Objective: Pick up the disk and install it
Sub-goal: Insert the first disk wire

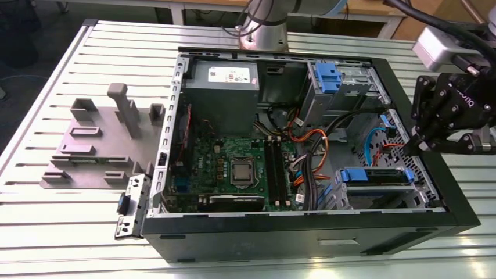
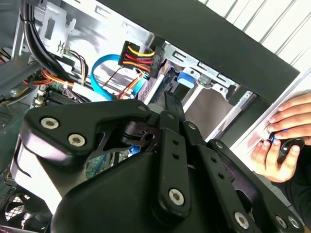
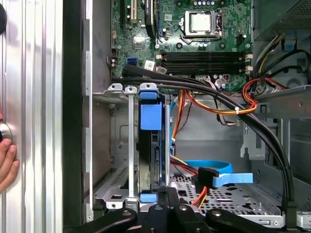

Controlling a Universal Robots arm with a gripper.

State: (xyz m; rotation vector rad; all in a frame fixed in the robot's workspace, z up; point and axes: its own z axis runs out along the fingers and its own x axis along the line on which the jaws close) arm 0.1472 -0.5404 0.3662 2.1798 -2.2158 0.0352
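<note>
Black links of the gripper [image 2: 171, 102] are seen closest in the second wrist view. Its fingers are pressed together, and nothing is seen between them. The tip is held just beside the disk [image 2: 187, 80], whose blue rail is seen past it. A person's hand [image 2: 286, 131] is laid on the table [image 2: 277, 29], outside the black case [image 2: 218, 34].

In the first wrist view the disk [image 3: 150, 116] is seen set on its edge inside the metal cage [image 3: 114, 90], near a corner of the case. Its long side is lined up with the case wall and pointed at the green board [image 3: 204, 48]. An open slot is left between disk and wall. Black cables [image 3: 233, 104] are stretched across the far end of the cage. A blue cable [image 3: 221, 167] is curled on the other side, so little room is left there.

In the exterior view the grey stand [image 1: 101, 145] is shown right beside the case.
</note>
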